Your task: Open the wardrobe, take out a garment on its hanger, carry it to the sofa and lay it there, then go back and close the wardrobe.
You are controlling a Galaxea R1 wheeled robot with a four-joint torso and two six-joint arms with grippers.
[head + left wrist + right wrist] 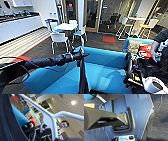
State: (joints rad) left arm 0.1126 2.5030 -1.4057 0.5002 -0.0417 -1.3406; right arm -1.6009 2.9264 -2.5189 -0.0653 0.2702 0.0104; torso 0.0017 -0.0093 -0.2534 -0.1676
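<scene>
Room evenly bright, daylight-ish. Round ceiling light glares in left wrist view; white hanger crisp-ish, dark foreground mass blurred. Head view soft, bends at edges; sofa sheen mild. Right wrist view dim, shaded, blurry close up, faint sheen on robot plate.

the left arm reaches out level to the right, its left claw clamped shut at the end.

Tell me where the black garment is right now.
In the head view, the black garment hangs from the left gripper at centre, over the blue sofa.
</scene>
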